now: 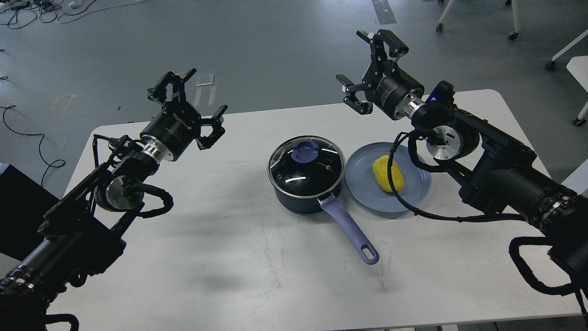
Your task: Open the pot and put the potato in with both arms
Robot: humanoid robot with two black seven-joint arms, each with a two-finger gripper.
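Note:
The dark navy pot [305, 184] stands mid-table with a glass lid [307, 162] on it; the lid has a purple knob [304, 151]. Its periwinkle handle [350, 230] points toward the near right. Just right of the pot, the yellow potato [388, 173] lies on a flat blue plate [363, 179]. My left gripper [186, 103] hovers open over the table's far left, well away from the pot. Raised above the far edge behind the plate, my right gripper [365, 69] is open too, holding nothing. A black cable crosses in front of the potato.
The white table [229, 257] has bare surface in front and to the left of the pot. Beyond it is grey floor with cables at the far left and chair legs [512, 27] at the far right. A dark box [18, 207] sits at the left edge.

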